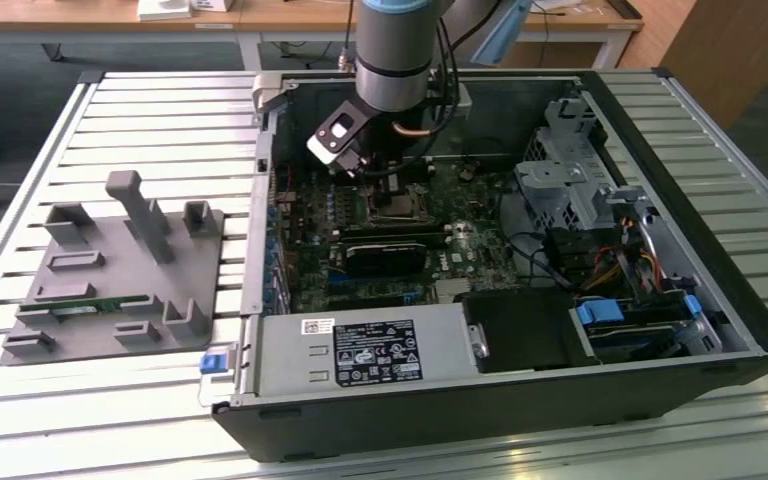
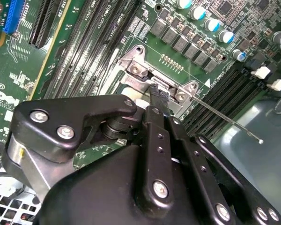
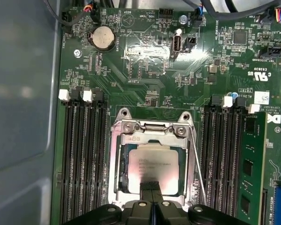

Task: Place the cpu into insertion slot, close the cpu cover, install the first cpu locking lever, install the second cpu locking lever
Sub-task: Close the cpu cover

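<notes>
We see the silvery-grey square cpu [image 3: 150,159] seated in the metal-rimmed insertion slot [image 3: 113,157], the thin silvery windowed cpu cover [image 3: 152,139] lying over it. The black hand [image 3: 152,185], clenched empty, hovers at the cpu's edge.

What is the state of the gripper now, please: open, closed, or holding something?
Gripper: closed, fingers together with nothing between them, tips over the chip.

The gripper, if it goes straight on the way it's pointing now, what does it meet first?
Most likely the cpu, near its edge by the cpu cover: in the first wrist view the gripper sits right over it. The gap between them is unclear.
</notes>
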